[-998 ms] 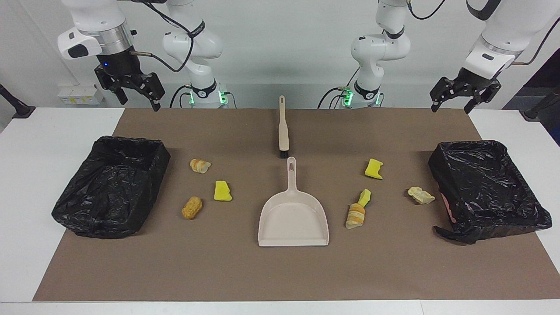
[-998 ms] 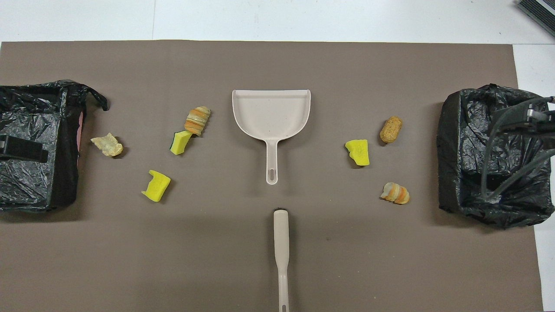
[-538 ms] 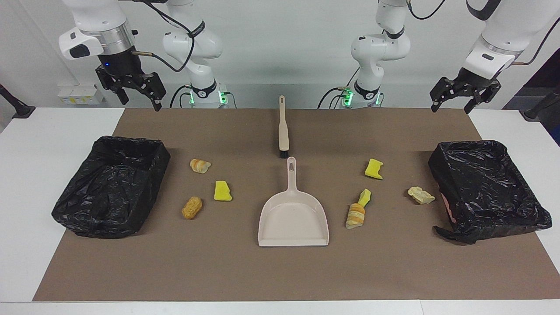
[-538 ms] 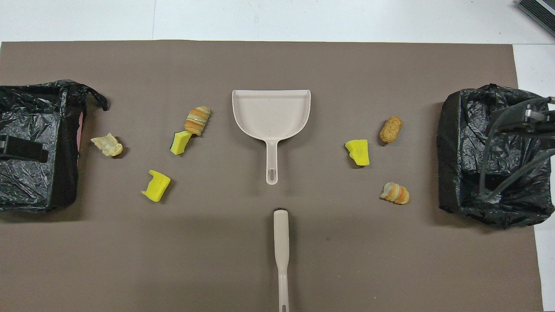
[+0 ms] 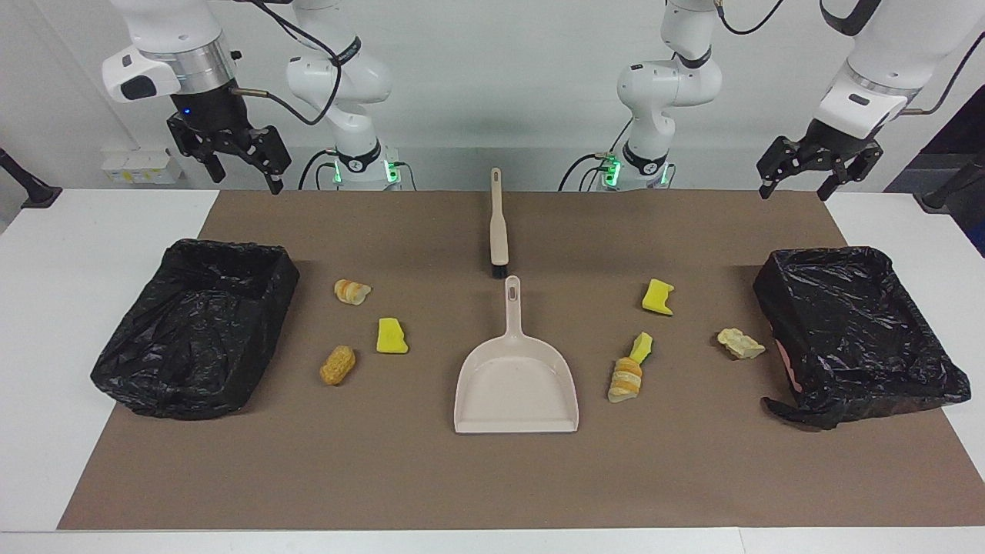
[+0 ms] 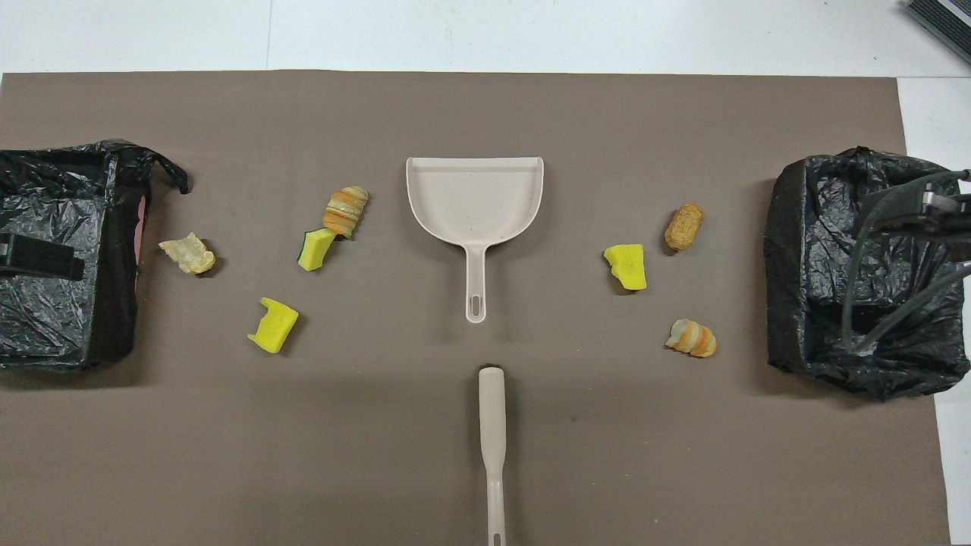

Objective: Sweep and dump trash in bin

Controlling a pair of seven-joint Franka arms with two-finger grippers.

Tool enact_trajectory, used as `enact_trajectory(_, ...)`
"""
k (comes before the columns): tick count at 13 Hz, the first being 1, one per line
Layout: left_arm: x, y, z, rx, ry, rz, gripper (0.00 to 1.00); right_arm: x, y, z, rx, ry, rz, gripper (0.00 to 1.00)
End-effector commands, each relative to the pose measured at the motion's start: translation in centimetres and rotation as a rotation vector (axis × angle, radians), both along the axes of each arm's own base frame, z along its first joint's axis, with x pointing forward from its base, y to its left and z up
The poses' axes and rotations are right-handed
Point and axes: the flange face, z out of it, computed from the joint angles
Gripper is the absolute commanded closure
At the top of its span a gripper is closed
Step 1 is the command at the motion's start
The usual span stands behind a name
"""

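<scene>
Brown mat [image 5: 492, 477] covers most of the table, with a black-lined bin at the right arm's end [image 5: 192, 338] and another at the left arm's end [image 5: 858, 335]; both look empty as far as their folds allow. Dustpan [image 5: 517, 385] lies flat at mid-mat, mouth away from the robots, handle pointing at the brush [image 5: 498, 227], which lies nearer the robots, bristle end just short of the handle tip. Trash is all loose on the mat, none in the pan: three pieces toward the right arm's end, a striped pastry [image 5: 352, 292], a yellow sponge chunk [image 5: 392, 336] and a corn-cob-like piece [image 5: 338, 364]; four toward the left arm's end, a second sponge chunk [image 5: 658, 297], a green-backed sponge [image 5: 642, 347] touching a striped bread piece [image 5: 625, 379], and a pale crumpled scrap [image 5: 740, 343] just beside the bin. Right gripper [image 5: 242, 165] hangs released and empty, high over the mat's edge by its bin; left gripper [image 5: 800, 171] likewise, fingers spread, holding nothing. Judgement: sweeping not yet begun. Next move calls for taking up the brush and pan handles, one per arm. In the overhead view both grippers are cut off at the frame edges, and the brush's bristles are barely visible.
</scene>
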Motion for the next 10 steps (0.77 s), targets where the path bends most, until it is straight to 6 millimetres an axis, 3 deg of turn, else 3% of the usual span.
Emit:
enact_trajectory(1, 0.04, -0.11, -0.15, 0.006, -0.011, -0.005, 0.00, -0.39, -0.29, 0.25, 0.015, -0.012, 0.017, 0.00)
enact_trajectory(10, 0.11, -0.46, -0.27, -0.018, -0.011, -0.017, 0.00, -0.27, -0.95, 0.22, 0.017, -0.016, 0.002, 0.00)
